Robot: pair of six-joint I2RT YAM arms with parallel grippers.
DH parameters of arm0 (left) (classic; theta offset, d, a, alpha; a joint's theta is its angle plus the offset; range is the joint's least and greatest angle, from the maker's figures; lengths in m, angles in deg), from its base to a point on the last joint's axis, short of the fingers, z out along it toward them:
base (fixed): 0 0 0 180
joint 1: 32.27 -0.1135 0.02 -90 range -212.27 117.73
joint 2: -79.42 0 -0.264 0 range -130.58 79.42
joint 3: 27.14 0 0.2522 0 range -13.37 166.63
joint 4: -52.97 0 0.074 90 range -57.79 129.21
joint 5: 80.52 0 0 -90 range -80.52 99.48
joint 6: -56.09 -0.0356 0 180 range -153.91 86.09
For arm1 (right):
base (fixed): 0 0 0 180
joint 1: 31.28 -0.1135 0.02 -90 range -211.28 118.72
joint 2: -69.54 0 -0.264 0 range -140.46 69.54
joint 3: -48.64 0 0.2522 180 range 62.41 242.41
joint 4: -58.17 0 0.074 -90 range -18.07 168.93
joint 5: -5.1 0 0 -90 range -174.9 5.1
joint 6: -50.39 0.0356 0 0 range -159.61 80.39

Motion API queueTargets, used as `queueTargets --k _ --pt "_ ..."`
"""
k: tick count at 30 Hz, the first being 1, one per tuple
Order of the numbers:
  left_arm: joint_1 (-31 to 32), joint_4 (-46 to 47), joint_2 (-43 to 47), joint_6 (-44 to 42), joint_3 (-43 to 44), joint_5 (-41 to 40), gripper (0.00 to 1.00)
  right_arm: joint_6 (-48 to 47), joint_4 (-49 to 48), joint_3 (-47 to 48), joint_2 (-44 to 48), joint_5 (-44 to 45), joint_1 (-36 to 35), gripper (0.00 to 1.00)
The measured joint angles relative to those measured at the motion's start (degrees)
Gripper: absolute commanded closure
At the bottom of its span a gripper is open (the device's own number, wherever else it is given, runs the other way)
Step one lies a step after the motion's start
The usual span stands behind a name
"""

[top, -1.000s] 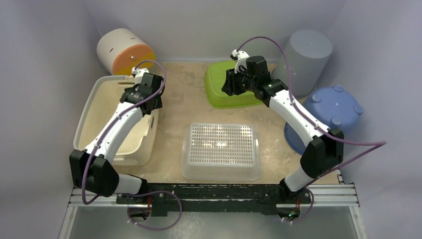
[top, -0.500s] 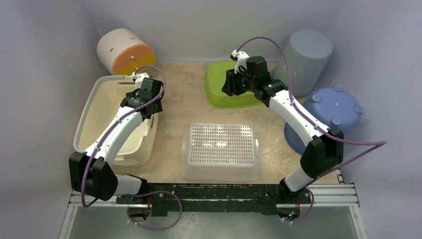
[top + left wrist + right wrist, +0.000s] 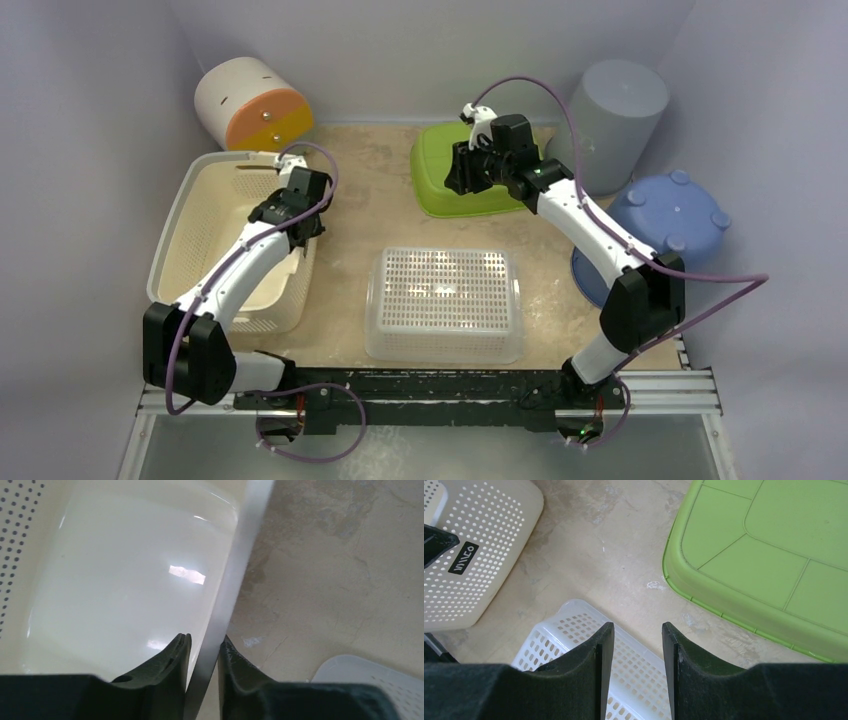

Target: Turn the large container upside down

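Where the left claw (image 3: 205,639) grips, the perforated basket (image 3: 125,570) has a smooth rim (image 3: 235,570).

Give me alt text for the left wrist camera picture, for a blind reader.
The left gripper pinches the rim of the cream basket between its two dark fingers, one inside, one outside. Glossy basket interior fills the left; the table and a corner of a white basket lie to the right.

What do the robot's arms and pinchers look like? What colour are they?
The left arm and right arm are white tubes with chunky black joints. A thin purple cable loops along each. The left gripper and right gripper each have two dark, tapered fingers.
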Motion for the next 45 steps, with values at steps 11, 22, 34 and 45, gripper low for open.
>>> queueTargets --k 11,22,34,45 --pt "0.63 -1.03 0.17 1.4 0.46 1.16 1.0 0.0 -0.11 0.46 -1.05 0.0 0.0 0.59" --pt "6.64 2.93 -12.26 1.38 6.69 -9.46 1.0 0.02 0.0 0.81 -2.95 -1.16 0.02 0.59" --pt "11.23 5.95 -26.51 0.22 15.06 -12.39 1.0 0.11 -0.02 0.81 -2.95 -1.29 0.04 0.58" --pt "13.14 10.16 -34.75 -4.87 15.8 -16.22 0.71 -0.81 0.24 0.24 -2.91 -0.17 0.07 0.57"
